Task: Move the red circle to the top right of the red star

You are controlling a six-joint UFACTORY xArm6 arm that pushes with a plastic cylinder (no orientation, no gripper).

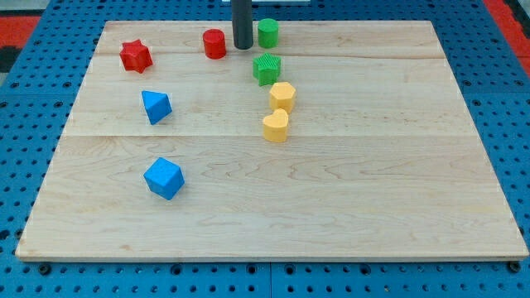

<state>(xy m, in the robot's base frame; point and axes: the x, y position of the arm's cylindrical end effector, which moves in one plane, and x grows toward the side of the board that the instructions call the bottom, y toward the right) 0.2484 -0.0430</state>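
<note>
The red circle point(214, 43) stands near the view's top edge of the wooden board point(373, 165), left of centre. The red star point(135, 56) lies further to the view's left and slightly lower. My tip point(242, 47) is just to the right of the red circle, close to it, between it and the green circle point(267, 32). The tip does not touch the red circle.
A green star point(267, 68) lies below the green circle. A yellow hexagon point(282, 95) and a yellow heart point(276, 127) sit below it. A blue triangle point(156, 106) and a blue cube point(163, 178) lie at the left. The board's top edge is close behind my tip.
</note>
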